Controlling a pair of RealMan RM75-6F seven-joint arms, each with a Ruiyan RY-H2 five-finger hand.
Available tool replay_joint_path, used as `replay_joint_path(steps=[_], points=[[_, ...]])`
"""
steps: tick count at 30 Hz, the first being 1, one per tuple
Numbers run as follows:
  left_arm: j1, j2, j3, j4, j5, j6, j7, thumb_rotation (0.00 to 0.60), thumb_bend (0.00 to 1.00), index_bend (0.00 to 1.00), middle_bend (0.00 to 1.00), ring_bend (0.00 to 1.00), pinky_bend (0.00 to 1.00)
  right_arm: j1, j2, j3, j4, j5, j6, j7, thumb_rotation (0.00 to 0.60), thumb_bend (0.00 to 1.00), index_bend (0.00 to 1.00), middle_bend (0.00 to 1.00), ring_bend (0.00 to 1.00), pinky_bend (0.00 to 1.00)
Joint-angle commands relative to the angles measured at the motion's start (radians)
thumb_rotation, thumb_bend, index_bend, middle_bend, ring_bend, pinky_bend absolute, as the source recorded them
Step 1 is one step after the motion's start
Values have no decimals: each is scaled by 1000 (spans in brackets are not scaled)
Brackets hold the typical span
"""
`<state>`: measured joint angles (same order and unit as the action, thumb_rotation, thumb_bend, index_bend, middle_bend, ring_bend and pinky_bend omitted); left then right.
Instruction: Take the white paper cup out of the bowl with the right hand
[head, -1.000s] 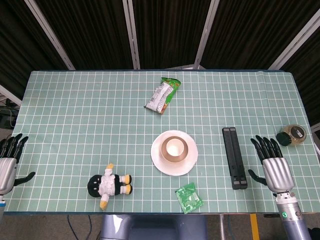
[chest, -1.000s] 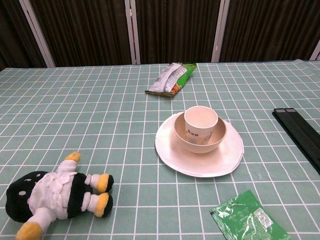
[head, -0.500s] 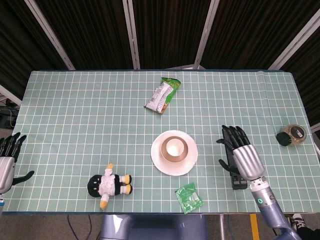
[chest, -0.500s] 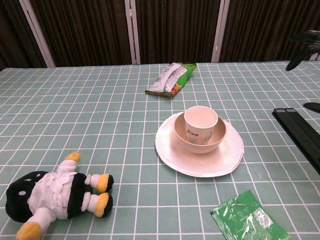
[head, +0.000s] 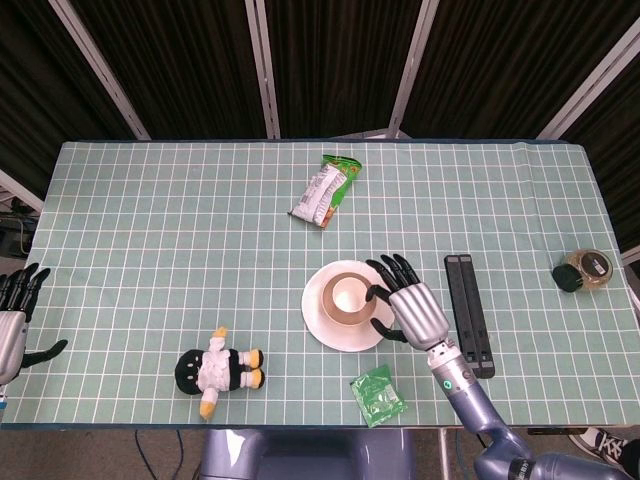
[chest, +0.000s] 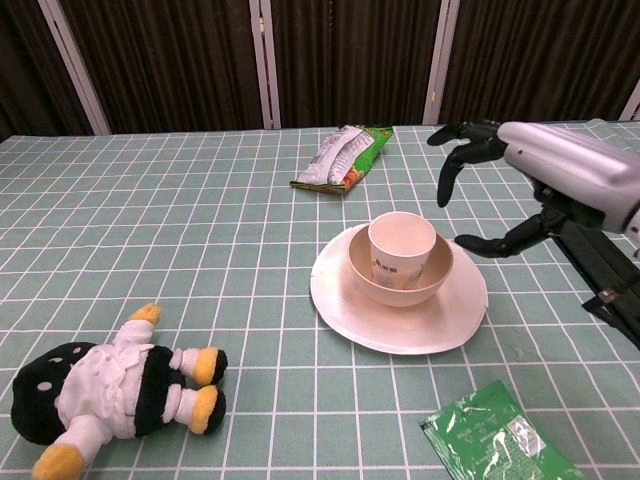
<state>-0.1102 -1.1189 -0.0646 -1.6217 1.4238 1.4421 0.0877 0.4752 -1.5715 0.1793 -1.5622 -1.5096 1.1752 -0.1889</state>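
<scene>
Right hand (head: 412, 306) had moved a long way toward the middle of the table since a second before, when it was out by the right edge past the black bars (head: 469, 313). Now it hung just beside the bowl (head: 348, 299), on the bowl's right side, with its fingers (chest: 455, 165) spread wide and nothing in them. The fingers curved toward the white paper cup (chest: 401, 251) but did not touch it. The cup had not moved. It stood upright inside the bowl, and the bowl sat on the white plate (chest: 345, 312) near the middle of the table (head: 150, 220). The cup looked empty from above. The black bars, which the hand had been over half a second before, now lay in the open between the hand and the right edge. Left hand (head: 12, 322) was at the left edge near the front corner, open with its fingers apart, and it had barely moved. A penguin toy (chest: 105, 392) lay on its side near the front edge, left of the plate. A small green packet (chest: 499, 437) lay near the front edge, right of the toy. A snack bag (head: 324, 190) lay toward the back edge, and a round jar (head: 585, 270) sat at the right edge. None of these had moved.
</scene>
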Motion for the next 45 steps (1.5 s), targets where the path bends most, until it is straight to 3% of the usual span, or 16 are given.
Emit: replay_joint_path(steps=[1,20,28,34,40,45], points=[[-2,1,0,2,-2,-4,-3,600,0,0,0,0,0,19,-36,10,28,35,-22,-22,600,227,460,92,0,0],[-4,7,-3,2,-10,-10,-18,600,0,0,0,0,0,61,-138,10,148,116,-63,-17,600,237,511,132,0,0],[-4,10,-3,1,-9,-9,-25,600,0,0,0,0,0,72,-173,6,192,127,-66,6,600,380,600,168,0,0],[-5,9,-3,2,-9,-11,-24,600,0,0,0,0,0,75,-185,6,196,124,-51,15,600,396,631,173,0,0],[-4,9,-3,2,-11,-10,-22,600,0,0,0,0,0,71,-155,22,160,107,-8,10,600,397,638,173,0,0],[-5,8,-1,1,-8,-9,-17,600,0,0,0,0,0,52,-58,75,66,110,58,-4,600,385,644,173,0,0]])
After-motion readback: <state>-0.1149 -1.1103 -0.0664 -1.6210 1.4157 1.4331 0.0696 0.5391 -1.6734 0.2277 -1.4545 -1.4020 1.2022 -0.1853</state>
